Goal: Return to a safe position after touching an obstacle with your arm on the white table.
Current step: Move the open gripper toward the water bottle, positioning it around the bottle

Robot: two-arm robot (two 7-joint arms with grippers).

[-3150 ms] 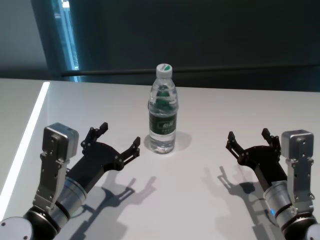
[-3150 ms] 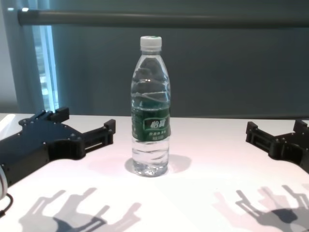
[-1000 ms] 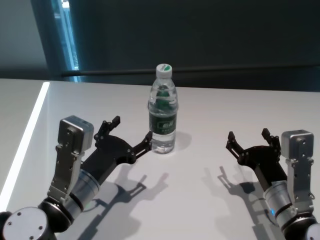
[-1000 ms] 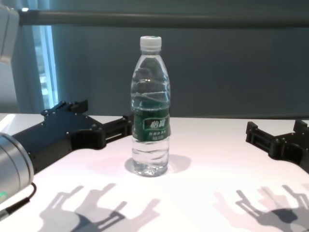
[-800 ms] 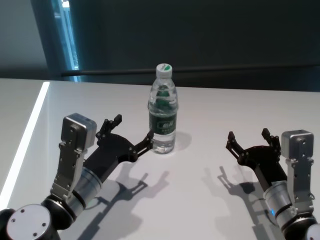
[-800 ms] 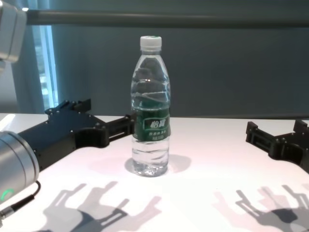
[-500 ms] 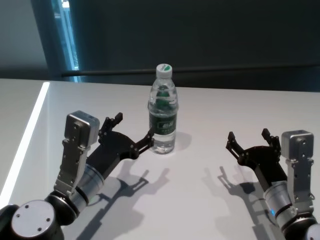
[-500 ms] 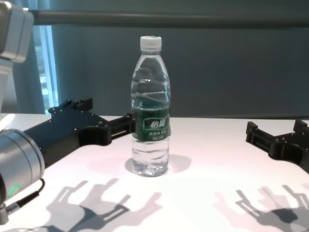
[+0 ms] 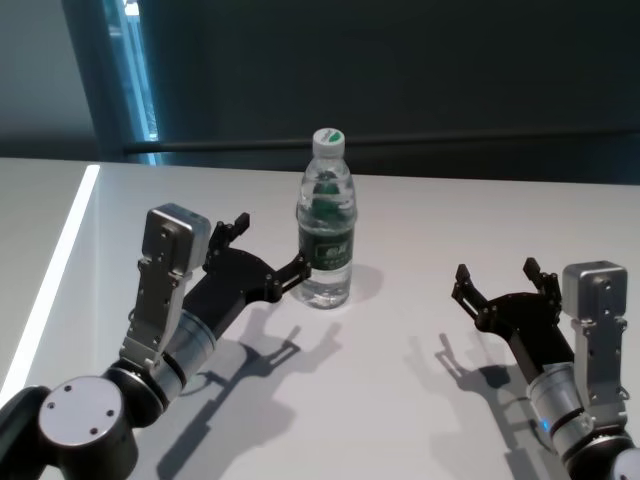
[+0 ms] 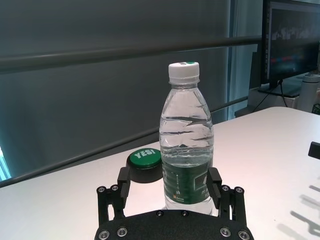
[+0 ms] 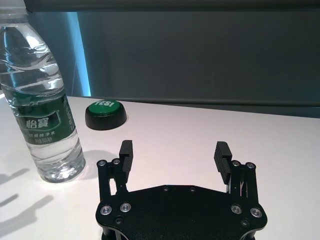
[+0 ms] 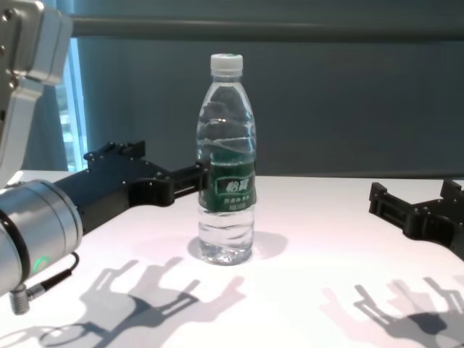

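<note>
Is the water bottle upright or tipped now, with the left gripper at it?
Upright: the bottle stands on its base, cap on top, left gripper open beside it.

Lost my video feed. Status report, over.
Left pincer open, one fingertip at the water bottle label. Bottle upright on the white table. Right pincer open, parked clear. Green button sits behind the bottle.

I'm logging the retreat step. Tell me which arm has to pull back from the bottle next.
Left. The left hand is open with one finger against the bottle, which stands upright on the white table. The right hand, also open, sits well clear on the bottle's other side.
</note>
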